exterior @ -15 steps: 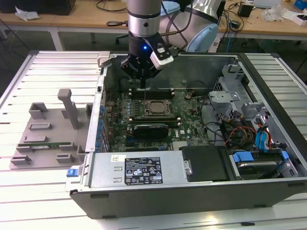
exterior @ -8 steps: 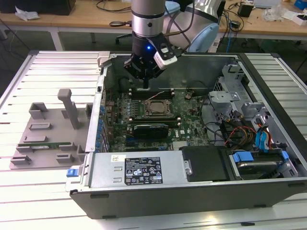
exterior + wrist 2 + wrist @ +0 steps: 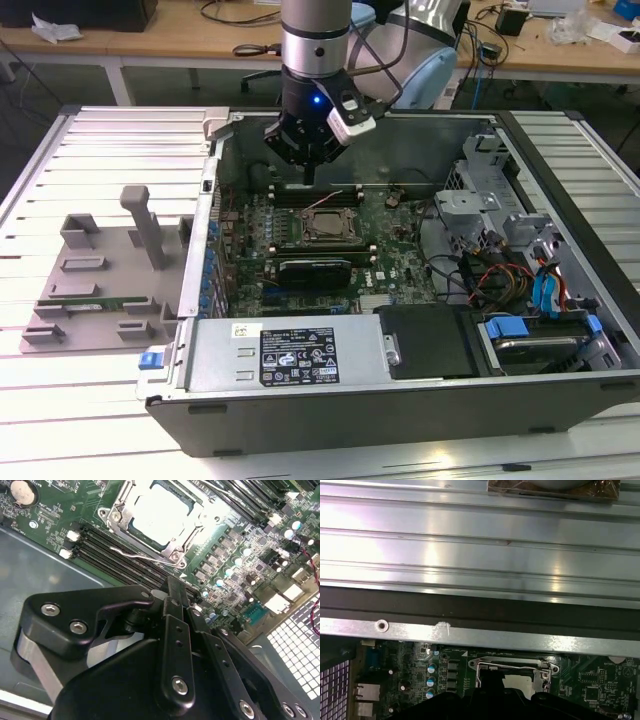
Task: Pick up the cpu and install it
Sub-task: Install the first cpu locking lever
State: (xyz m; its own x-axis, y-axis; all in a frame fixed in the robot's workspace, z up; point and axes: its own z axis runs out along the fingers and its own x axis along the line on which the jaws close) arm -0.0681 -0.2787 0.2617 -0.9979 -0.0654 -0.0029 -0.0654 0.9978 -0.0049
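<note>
The gripper point(image 3: 308, 172) hangs over the open computer case point(image 3: 560, 330), its fingers point(image 3: 172, 597) drawn together into one narrow tip with nothing between them. Just below and ahead of that tip, the cpu point(image 3: 162, 512) lies flat in the socket frame point(image 3: 117, 515) on the green motherboard point(image 3: 400, 265); it is apart from the fingers. In the exterior view the long black graphics card point(image 3: 315, 271) lies just beyond the socket from the gripper.
</note>
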